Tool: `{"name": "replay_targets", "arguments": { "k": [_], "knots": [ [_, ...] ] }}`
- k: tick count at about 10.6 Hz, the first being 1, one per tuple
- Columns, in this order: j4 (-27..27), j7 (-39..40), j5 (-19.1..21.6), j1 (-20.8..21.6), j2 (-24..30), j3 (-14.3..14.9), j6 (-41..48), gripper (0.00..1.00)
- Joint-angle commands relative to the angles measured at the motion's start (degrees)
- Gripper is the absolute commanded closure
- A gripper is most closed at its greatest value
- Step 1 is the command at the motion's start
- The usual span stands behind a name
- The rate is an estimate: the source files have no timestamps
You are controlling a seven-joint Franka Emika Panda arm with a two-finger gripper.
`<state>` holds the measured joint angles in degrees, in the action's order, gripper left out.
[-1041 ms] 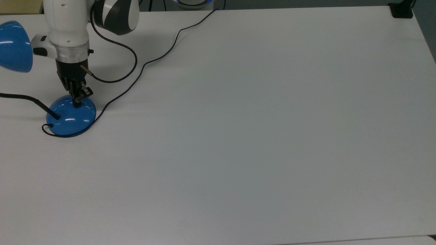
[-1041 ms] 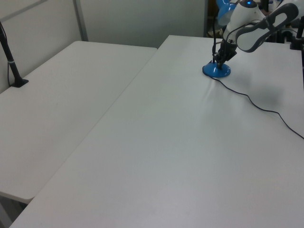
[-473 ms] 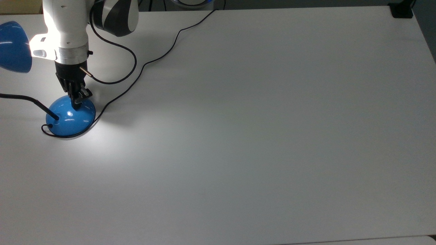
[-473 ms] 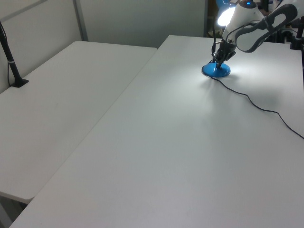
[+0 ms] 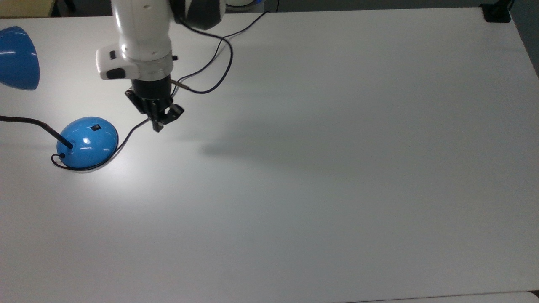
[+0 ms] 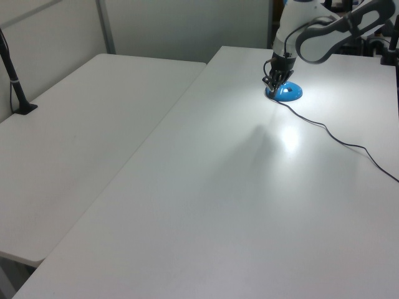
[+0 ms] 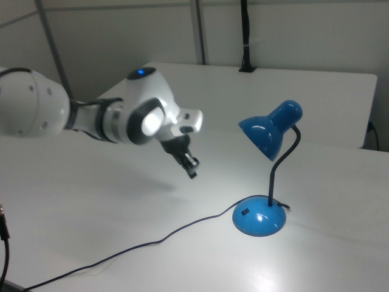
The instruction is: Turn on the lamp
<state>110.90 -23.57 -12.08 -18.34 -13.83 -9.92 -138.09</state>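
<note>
At the top view's left edge of the white tabletop (image 5: 320, 176) stands the lamp (image 5: 87, 142), its blue dome base resting flat with a small black switch (image 5: 96, 128) on the upper slope. In the right view the black neck (image 7: 281, 167) curves up from the base to the blue shade (image 7: 268, 130), which tilts down toward the tabletop. A bright pool of light lies on the surface beside the base, so the lamp looks lit and the task's aim appears met. A thin black cord (image 5: 198, 71) loops around the base and trails off across the tabletop toward the far edge.

The gripper (image 5: 160, 119) hangs in the air to the top view's right of the base, clear of the switch and over the cord. Its jaws look drawn close together with nothing between them.

The step in hand looks like the pull-away after the press. What is left, by my reading, is only to carry the arm (image 7: 91, 115) up and well clear without snagging the cord or nudging the base; if the light were not holding, the next move would be a fresh press down on the switch.

No brand, label or readable writing shows on the lamp, the arm or the tabletop.
</note>
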Motion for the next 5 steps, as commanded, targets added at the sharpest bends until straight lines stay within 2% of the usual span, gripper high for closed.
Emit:
{"name": "replay_targets", "arguments": {
  "k": [1,3,5],
  "knots": [
    [-4.5,9.1,0.6,5.7,7.6,-2.1,21.2,1.00],
    [-10.5,16.9,1.7,9.3,8.8,-2.1,32.7,1.00],
    [-11.6,22.0,6.9,10.4,12.5,-1.8,35.8,0.88]
  ]
}}
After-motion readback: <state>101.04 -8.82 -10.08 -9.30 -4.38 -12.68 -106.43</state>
